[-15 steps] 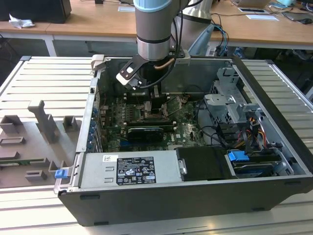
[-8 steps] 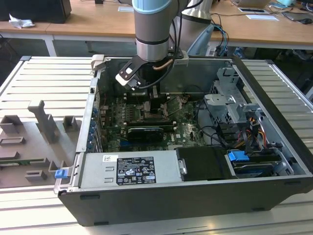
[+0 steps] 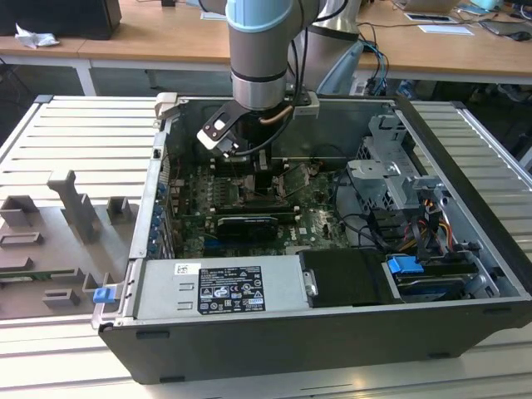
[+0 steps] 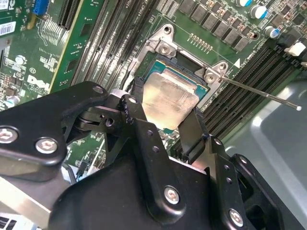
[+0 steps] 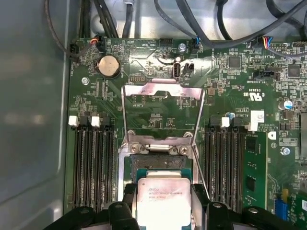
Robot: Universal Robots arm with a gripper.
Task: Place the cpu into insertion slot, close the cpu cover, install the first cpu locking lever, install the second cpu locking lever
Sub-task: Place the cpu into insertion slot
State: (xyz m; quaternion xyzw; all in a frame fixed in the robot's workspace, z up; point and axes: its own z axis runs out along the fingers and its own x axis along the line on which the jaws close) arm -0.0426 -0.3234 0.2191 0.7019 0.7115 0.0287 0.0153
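I have the gripper (image 4: 167, 108) down inside the computer case (image 3: 274, 353), its two black fingers (image 4: 139, 115) clamped on opposite edges of the cpu (image 5: 160, 201), so the pale metal face stays level and bare. That edge grip makes sense to me: nothing presses on the chip's underside or on the contacts below. The chip sits squarely over the insertion slot (image 5: 156, 159). I can't tell whether it is seated or a hair above the slot. The cpu cover (image 5: 163, 90) is swung back behind the slot and stands open, its cut-out centre showing green board, which leaves the way down free. One thin locking lever (image 4: 261, 93) juts out from a corner of the slot, unlatched and clear of the fingers. Long memory slots (image 5: 91, 163) run along both sides of the slot, so I judge there is little room to drift sideways. Well outside the slot, the case lies on its side on a ribbed grey metal table (image 3: 75, 141), with a grey fixture block (image 3: 75, 208) near it and wooden desks (image 3: 166, 41) behind.
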